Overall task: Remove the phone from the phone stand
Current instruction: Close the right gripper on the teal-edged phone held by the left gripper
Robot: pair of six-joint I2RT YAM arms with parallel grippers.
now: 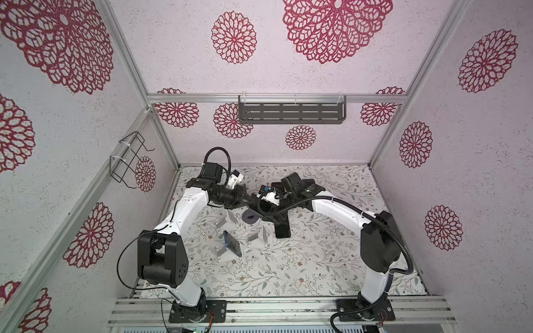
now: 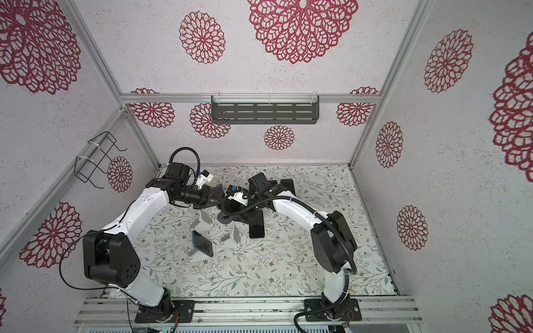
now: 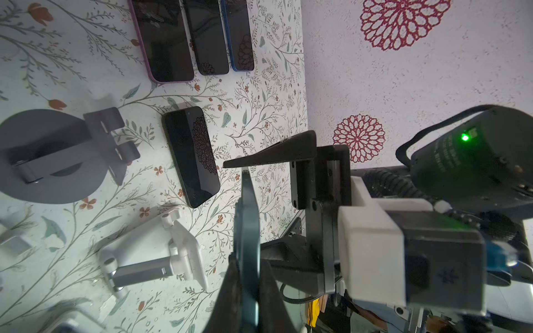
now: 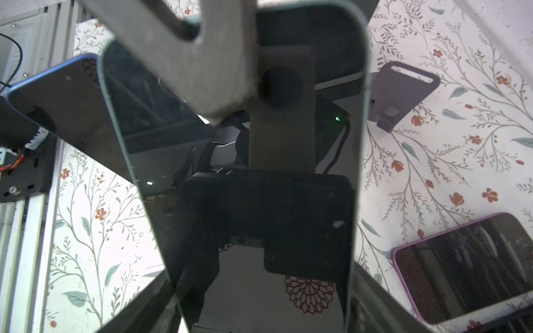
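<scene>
left wrist view is showing the phone [image 3: 246, 219] edge-on, hanging in the air above the table [image 1: 288, 268] and resting on no stand. the left fingers [image 3: 223, 297] are pinching its two faces, fully closed on it. the right fingers [image 3: 277, 151] are standing wide apart, straddling the same phone across its width; whether they are touching its edges is not showing. in both top views the dark grey phone stand [image 1: 250, 217] is sitting empty just at 6 o'clock of the meeting fingers.

the main risk, as i am judging it, is the handover. if the left fingers are letting go before the right pair is seating on those thin, slick edges, the phone is likely dropping onto the stand or onto the black phone [image 1: 282, 229] lying flat at 5 o'clock. an off-centre squeeze could be pivoting or popping the glass out. the two wrists are also crowding each other, so a sideways pull is risking a knock.

the table is wearing a pale cloth with a leaf-and-flower print; at 7 o'clock a blue phone [image 1: 232, 244] is leaning on a white stand. white walls with red flower medallions [image 1: 331, 28] are enclosing the cell, carrying a grey slotted shelf [image 1: 291, 112] and a wire basket [image 1: 128, 158].
</scene>
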